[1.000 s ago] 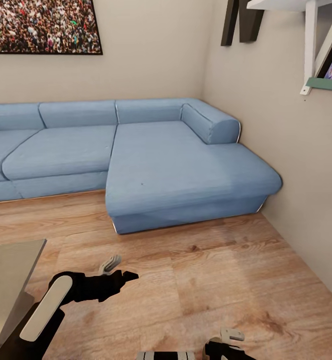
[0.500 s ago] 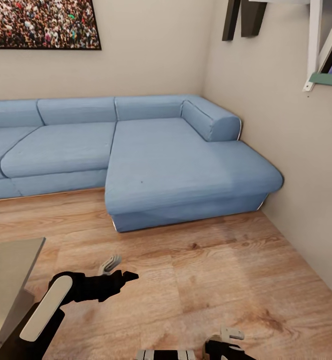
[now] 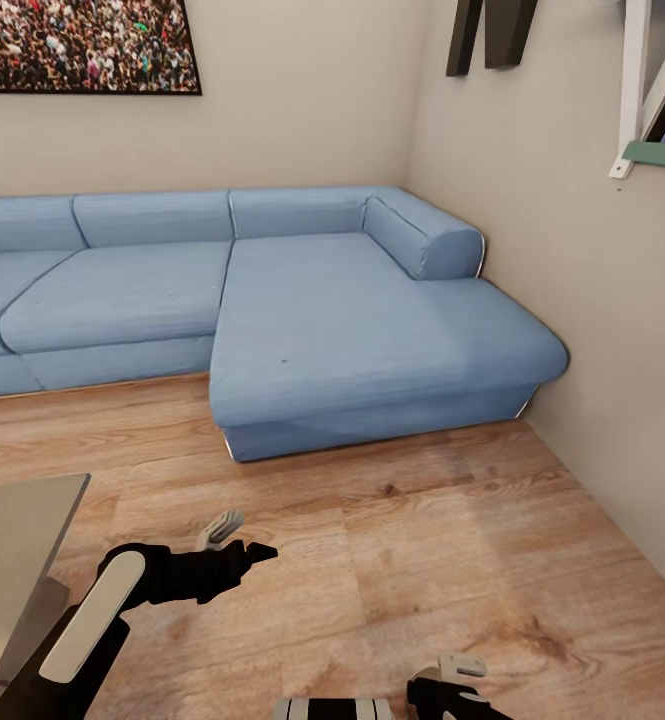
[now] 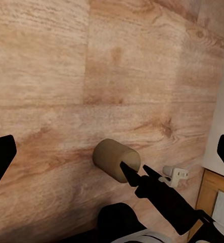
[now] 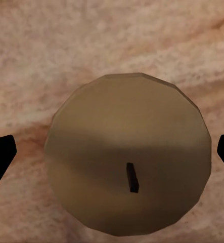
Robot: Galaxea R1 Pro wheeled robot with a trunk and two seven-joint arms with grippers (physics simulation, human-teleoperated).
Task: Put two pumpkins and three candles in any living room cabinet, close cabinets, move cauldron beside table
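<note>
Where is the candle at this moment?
The candle stands on the wooden floor directly beneath the right tool, wick up, centred between its open fingers. The left wrist view also shows it on the floor.
</note>
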